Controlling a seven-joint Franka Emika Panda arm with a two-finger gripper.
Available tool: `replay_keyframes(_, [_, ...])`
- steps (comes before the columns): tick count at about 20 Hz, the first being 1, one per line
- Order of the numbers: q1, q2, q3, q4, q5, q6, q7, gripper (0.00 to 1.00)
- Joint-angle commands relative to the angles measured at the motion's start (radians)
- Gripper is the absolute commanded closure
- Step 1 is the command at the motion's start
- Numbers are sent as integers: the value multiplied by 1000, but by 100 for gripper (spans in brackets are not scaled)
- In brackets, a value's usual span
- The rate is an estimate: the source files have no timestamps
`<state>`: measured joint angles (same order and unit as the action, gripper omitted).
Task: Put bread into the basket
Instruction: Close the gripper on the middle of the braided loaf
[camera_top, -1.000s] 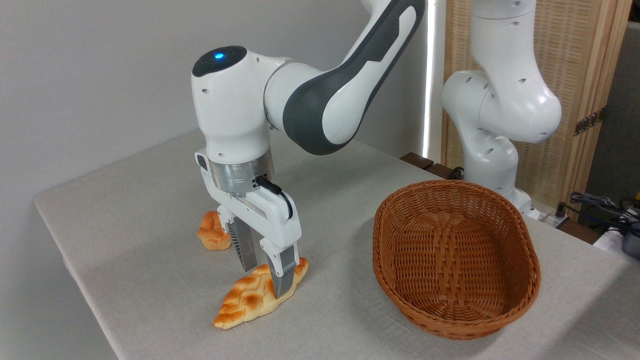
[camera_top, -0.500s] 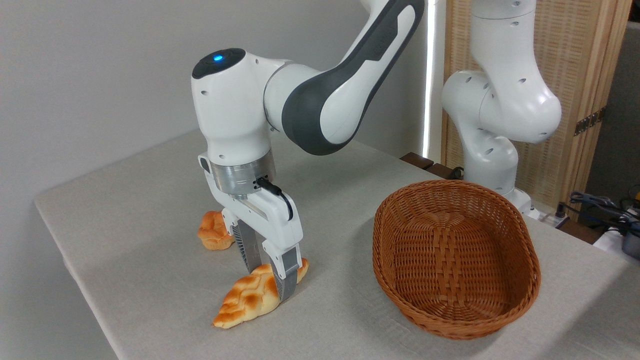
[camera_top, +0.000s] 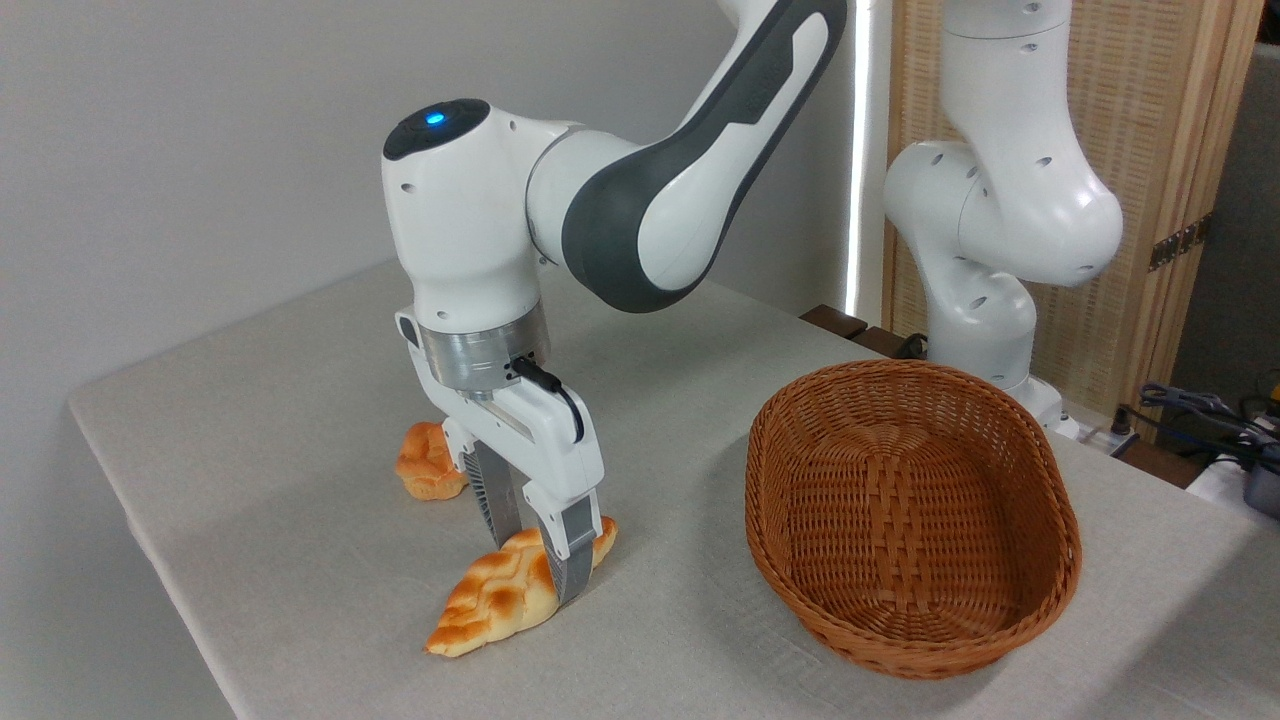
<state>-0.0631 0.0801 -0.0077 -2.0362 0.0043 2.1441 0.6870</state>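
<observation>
Grasp step: tool (camera_top: 540, 565) open astride bread (camera_top: 515, 590) lower left, loaf on table (camera_top: 250, 440); next needs grip, lift, carry right to empty basket (camera_top: 912, 515).

Table (camera_top: 300, 420): basket (camera_top: 1040, 600) on its right part; bread (camera_top: 495, 600) on the table well left of the basket, gripper (camera_top: 545, 560) astride its end nearer the basket; small bun (camera_top: 425, 470) behind the bread, farther left of the basket.
</observation>
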Motion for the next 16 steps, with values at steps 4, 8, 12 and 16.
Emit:
replay_keyframes(4, [-6,10,2,-4,14,25,-1,65])
replay_keyframes(8, [-6,10,2,-2,14,25,0,69])
replay_keyframes(12, [-6,10,2,-2,13,25,3,69])
replay_keyframes(16, [-6,9,2,-2,11,25,5,69])
